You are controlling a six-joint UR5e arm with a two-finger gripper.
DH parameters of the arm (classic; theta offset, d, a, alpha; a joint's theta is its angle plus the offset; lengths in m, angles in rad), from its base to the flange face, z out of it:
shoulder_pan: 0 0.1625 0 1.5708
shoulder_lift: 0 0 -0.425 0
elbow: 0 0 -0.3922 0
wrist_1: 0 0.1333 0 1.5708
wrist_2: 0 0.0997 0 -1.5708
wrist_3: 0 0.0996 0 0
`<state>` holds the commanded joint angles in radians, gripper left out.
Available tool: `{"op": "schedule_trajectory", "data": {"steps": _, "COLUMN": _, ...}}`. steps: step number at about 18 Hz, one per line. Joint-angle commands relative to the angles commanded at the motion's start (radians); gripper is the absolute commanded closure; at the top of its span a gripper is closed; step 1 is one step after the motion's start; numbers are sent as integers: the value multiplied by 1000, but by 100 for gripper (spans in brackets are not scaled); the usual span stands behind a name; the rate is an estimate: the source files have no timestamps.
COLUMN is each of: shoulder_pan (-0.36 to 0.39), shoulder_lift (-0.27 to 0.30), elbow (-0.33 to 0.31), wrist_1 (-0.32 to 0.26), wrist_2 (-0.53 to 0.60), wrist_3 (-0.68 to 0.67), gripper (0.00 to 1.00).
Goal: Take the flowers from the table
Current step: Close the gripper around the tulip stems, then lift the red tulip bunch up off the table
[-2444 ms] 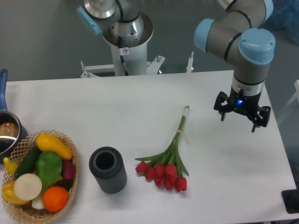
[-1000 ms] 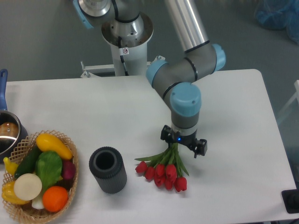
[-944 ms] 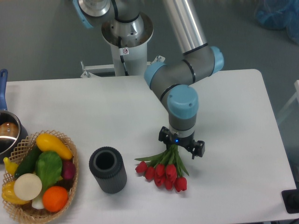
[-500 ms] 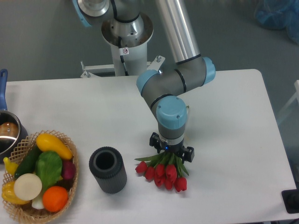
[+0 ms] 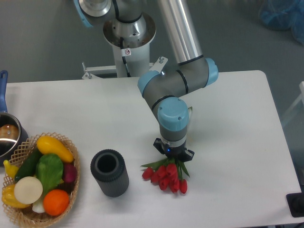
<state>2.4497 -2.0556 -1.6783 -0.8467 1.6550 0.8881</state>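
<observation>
My gripper points straight down over the flowers and seems closed on their stems just above the leaves. The red buds lie on the white table, fanned out just right of the dark cylinder. Further left of that cylinder sits the wicker basket of vegetables, with a pot beyond it at the table's edge.

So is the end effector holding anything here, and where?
It sits over the flowers at the stems just above the buds, and is gripping them.
</observation>
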Motion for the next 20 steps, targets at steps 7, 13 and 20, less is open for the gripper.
{"op": "schedule_trajectory", "data": {"steps": 7, "shoulder_pan": 63, "shoulder_lift": 51, "elbow": 84, "wrist_1": -92, "wrist_2": 15, "wrist_3": 0, "gripper": 100}}
{"op": "schedule_trajectory", "data": {"steps": 13, "shoulder_pan": 100, "shoulder_lift": 45, "elbow": 205, "wrist_1": -235, "wrist_2": -29, "wrist_3": 2, "gripper": 100}}
{"op": "schedule_trajectory", "data": {"steps": 20, "shoulder_pan": 158, "shoulder_lift": 31, "elbow": 308, "wrist_1": -328, "wrist_2": -52, "wrist_3": 132, "gripper": 100}}
